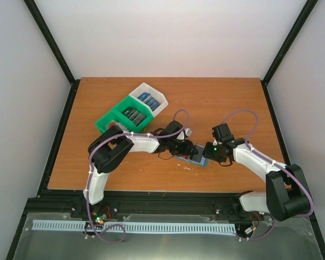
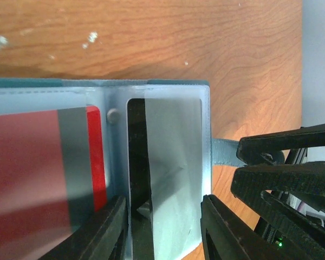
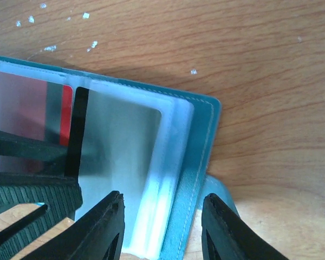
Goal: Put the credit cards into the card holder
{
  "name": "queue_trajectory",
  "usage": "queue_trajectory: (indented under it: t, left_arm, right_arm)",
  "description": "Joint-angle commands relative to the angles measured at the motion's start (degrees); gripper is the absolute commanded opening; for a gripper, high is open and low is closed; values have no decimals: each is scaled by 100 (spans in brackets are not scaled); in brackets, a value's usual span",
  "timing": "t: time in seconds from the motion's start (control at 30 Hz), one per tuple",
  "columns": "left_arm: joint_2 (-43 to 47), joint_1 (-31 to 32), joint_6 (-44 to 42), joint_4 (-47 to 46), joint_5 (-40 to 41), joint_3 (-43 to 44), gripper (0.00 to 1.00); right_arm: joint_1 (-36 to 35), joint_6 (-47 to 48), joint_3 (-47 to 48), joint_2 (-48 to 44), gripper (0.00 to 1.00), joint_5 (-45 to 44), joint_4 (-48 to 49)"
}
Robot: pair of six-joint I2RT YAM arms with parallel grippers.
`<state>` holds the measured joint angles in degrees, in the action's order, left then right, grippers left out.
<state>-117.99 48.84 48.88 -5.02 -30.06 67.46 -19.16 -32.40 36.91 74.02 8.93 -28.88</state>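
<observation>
While both arms meet over the card holder (image 1: 194, 156), which lies open just below the middle of the top view on the counter (image 1: 216, 103), the move turns on the left wrist view. A red card (image 2: 38, 162) already sits in the sleeve at the left of that frame. A second card (image 2: 136, 162), showing a dark strip along one side, lies in the neighbouring clear sleeve (image 2: 173, 141).

Its long axis runs bottom to top of the frame, in line with the fingers of the left gripper (image 2: 162, 233). The sleeve's closed end is towards the right. Those fingers stand half parted, one close against each long side of the sleeve. I cannot tell whether they pinch the card or only flank it.

The left arm is plainly the nearer one for any last push, which I judge would go straight across that axis. Its elbow is folded at the left and its forearm reaches right.

The right gripper (image 3: 162, 227) comes in from the lower right with its wrist tipped down. Its fingers are half parted over the holder's outer teal edge, and I cannot tell if they grip it. The green and white bins (image 1: 131, 112) sit well apart, up and left.
</observation>
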Motion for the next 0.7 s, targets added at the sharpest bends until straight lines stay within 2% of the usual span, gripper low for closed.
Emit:
queue_trajectory:
  t: [0.0, 0.23, 0.5, 0.67]
  left_arm:
    - [83, 168, -228, 246, 0, 229, 39]
    - [209, 181, -360, 298, -144, 220, 43]
    - [417, 187, -519, 839, 395, 176, 44]
    - [425, 187, -553, 873, 313, 116, 38]
  right_arm:
    - [19, -26, -12, 61, 40, 94, 41]
    - [22, -82, -12, -41, 40, 61, 39]
    - [17, -304, -148, -246, 38, 245, 180]
    - [21, -314, -237, -67, 37, 355, 269]
